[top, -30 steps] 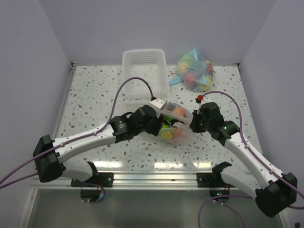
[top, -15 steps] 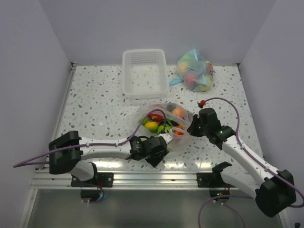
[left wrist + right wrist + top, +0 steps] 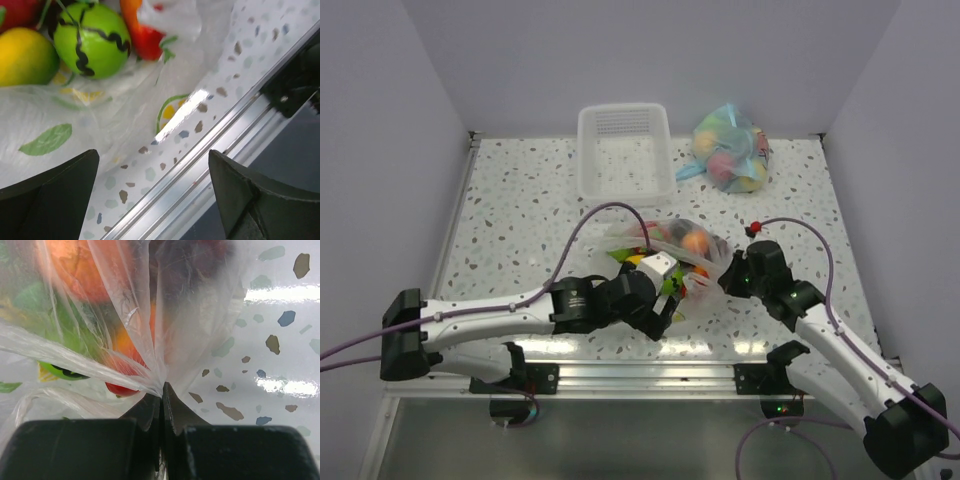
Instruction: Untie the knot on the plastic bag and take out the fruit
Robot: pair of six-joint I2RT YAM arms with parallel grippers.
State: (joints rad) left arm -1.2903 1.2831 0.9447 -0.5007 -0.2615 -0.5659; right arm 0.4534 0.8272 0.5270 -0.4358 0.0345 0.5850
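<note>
While the right gripper (image 3: 161, 390) is clenching its jaws flat on a gathered fold of the plastic bag (image 3: 125, 310) at the bag's right side, it is serving as the anchor. The left gripper (image 3: 152, 157) is hanging released over the bag's near edge, its fingers spread wide with only film and the table (image 3: 260, 45) between them. The fruit (image 3: 90, 40) is lying inside the bag at mid-table, near of the white basket (image 3: 623, 150). Whether the knot is undone I cannot tell. The left gripper is probably lining up for a new hold. It should be seeking the bag's mouth rather than pinching fruit through film, while the right is holding the plastic taut and low.
</note>
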